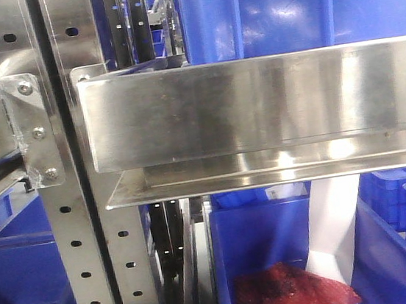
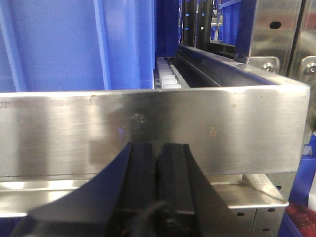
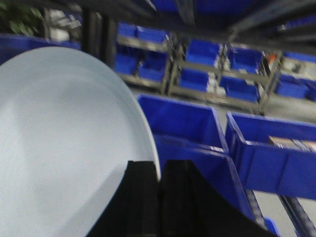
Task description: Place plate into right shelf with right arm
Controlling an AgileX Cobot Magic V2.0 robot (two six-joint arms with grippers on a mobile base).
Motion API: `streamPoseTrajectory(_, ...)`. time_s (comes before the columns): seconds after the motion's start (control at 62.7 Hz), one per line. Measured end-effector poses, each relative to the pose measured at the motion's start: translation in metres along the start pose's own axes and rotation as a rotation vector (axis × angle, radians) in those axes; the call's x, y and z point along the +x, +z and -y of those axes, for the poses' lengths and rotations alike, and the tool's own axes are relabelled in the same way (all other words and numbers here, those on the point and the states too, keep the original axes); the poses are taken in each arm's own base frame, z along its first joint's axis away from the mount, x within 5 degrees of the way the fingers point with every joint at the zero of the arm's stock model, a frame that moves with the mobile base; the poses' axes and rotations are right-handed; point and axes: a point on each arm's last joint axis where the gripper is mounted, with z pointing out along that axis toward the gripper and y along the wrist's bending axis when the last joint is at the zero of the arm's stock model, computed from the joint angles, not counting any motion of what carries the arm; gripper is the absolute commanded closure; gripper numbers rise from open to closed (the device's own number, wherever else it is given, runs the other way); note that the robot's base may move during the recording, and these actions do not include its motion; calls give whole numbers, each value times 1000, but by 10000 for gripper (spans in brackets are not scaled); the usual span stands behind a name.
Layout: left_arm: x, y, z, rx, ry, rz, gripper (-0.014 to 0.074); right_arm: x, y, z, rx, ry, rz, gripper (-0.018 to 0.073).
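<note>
In the right wrist view the white plate (image 3: 64, 148) fills the left half of the picture, standing on edge. My right gripper (image 3: 159, 167) is shut on its rim, one black finger on each side. The right shelf (image 1: 256, 104) shows in the front view as a shiny steel lipped tray on hole-punched uprights (image 1: 84, 270), very close to the camera. The same kind of steel tray front (image 2: 148, 131) crosses the left wrist view, and my left gripper (image 2: 157, 148) is shut just in front of it with nothing between its fingers.
Blue plastic bins (image 1: 259, 8) stand on the steel tray, and another blue bin (image 1: 394, 262) below holds red netting (image 1: 294, 293) and a white sheet (image 1: 335, 228). Beyond the plate, rows of blue bins (image 3: 182, 123) sit on further racks.
</note>
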Motion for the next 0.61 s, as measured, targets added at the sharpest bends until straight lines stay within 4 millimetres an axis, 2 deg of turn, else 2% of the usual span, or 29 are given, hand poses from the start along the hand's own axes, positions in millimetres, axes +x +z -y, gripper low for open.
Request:
streamPoseTrajectory(0.191,0,0,0,0,0,0,643,17,48,14,97,-14,-114,505)
streamPoseTrajectory(0.303,0,0,0,0,0,0,643,39,80,19,130,-29,-201,505)
streamPoseTrajectory(0.494,0,0,0,0,0,0,643,84,133,13,119,-49,-352,505)
streamPoseTrajectory(0.606,0,0,0,0,0,0,643,105,153,10,112,-58,-415,503)
